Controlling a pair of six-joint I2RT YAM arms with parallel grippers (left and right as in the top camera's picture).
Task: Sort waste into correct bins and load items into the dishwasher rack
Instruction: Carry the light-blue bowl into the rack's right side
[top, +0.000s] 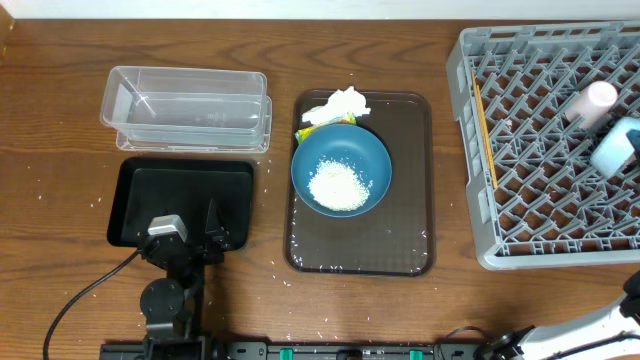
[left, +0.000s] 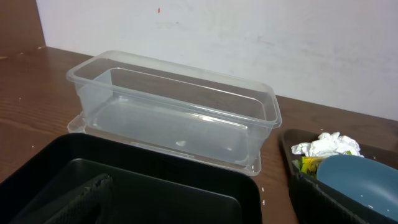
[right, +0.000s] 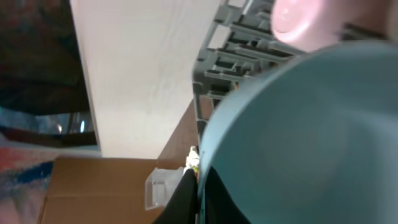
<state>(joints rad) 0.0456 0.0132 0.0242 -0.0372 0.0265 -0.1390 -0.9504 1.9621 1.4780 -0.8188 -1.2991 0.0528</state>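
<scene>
Clamped, by the look of it, on the rim of the small light-blue bowl (right: 298, 137) with the right gripper (right: 189, 194), tilted at the right side of the dishwasher rack (top: 470, 150), just beside the pink cup (top: 598, 100). Lower slowly, tip the rim down between the ribs, steer off the cup, let go only once seated. Over on the left gripper (top: 195, 228), spread wide and empty above the black tray (top: 135, 200). Yet to sort: rice (top: 338, 185) in the dark-blue bowl (top: 375, 150), napkin (top: 340, 103), wrapper (top: 320, 128).

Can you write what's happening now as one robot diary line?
left hand open over black tray | right hand gripping light-blue bowl at rack | rice in dark-blue bowl
</scene>
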